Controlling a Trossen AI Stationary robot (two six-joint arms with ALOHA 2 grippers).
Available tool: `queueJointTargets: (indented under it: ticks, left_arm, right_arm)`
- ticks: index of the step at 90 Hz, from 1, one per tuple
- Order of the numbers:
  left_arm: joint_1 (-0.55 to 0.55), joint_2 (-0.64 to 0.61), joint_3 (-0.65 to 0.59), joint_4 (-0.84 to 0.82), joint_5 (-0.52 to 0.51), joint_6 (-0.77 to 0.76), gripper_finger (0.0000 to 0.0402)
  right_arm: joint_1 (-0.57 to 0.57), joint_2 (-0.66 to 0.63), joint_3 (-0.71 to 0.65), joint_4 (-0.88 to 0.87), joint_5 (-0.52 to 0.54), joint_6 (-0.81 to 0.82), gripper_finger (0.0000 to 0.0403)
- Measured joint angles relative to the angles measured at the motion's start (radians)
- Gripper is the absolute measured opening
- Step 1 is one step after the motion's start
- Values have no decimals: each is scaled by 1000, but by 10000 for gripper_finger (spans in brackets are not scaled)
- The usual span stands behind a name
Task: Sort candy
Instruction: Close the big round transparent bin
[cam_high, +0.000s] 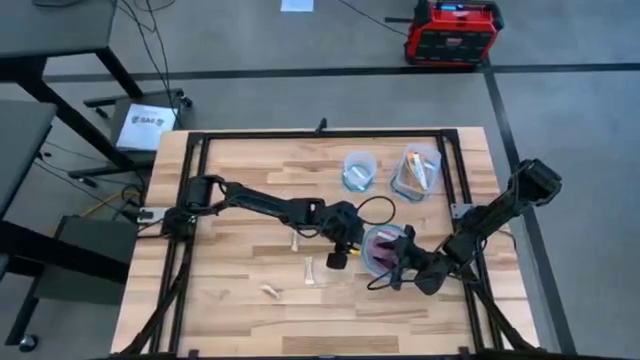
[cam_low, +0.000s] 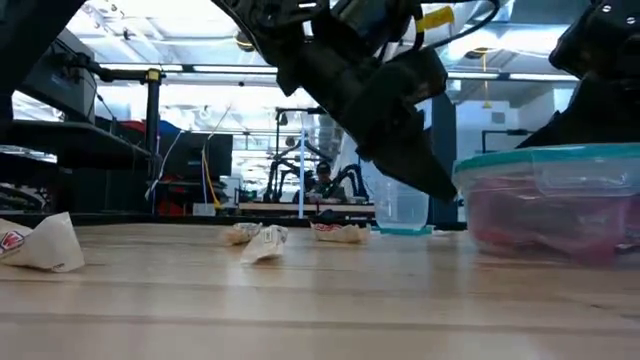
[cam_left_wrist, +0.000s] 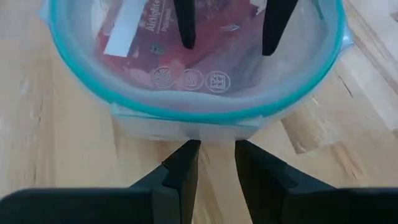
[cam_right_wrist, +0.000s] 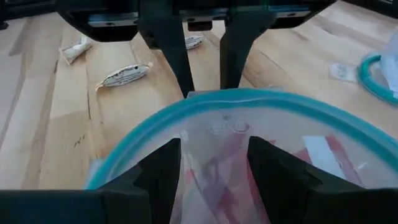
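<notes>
Left gripper (cam_left_wrist: 211, 158) hangs empty with fingers parted at the tub (cam_high: 385, 248) rim opposite the right gripper (cam_right_wrist: 214, 155) (parted too, empty); red candy (cam_left_wrist: 205, 34) fills it; pale candy (cam_right_wrist: 123, 74) awaits sorting

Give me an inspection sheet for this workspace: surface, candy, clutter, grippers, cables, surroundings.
Surface: bare wooden table inside a black frame.
Job's things: four pale candies loose on the table; red candies in the round tub; orange-white bars in the rectangular tub.
Clutter: a clear cup beside the rectangular tub.
Grippers: left gripper just outside the round tub's rim, fingers slightly apart, empty; right gripper over the tub's opposite side, open, empty.
Cables: one black cable looping off the left arm.
Surroundings: red and black case on the floor; lab benches beyond the table.
</notes>
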Motion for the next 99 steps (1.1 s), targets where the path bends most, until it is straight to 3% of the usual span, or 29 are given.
queueJointTargets:
  ticks: [16, 31, 47, 71, 83, 99]
  left_arm:
    - [-5, -49, 43, -215, -70, 25, 93]
    - [-25, -146, 49, -340, -128, 40, 93]
    - [-44, -224, 50, -497, -271, 25, 93]
    - [-49, -322, 8, -847, -486, -79, 93]
    - [-48, -391, -72, -876, -530, -113, 93]
    - [-49, -507, -216, -780, -529, -148, 93]
  right_arm:
    - [11, -91, 34, -50, -81, -58, 179]
    - [-3, -209, 119, -277, -155, -83, 179]
    - [-43, -202, 128, -424, -254, 49, 179]
    - [22, -284, 133, -706, -253, 308, 179]
    - [78, -365, 131, -898, -270, 455, 179]
    - [57, -470, 192, -940, -319, 390, 179]
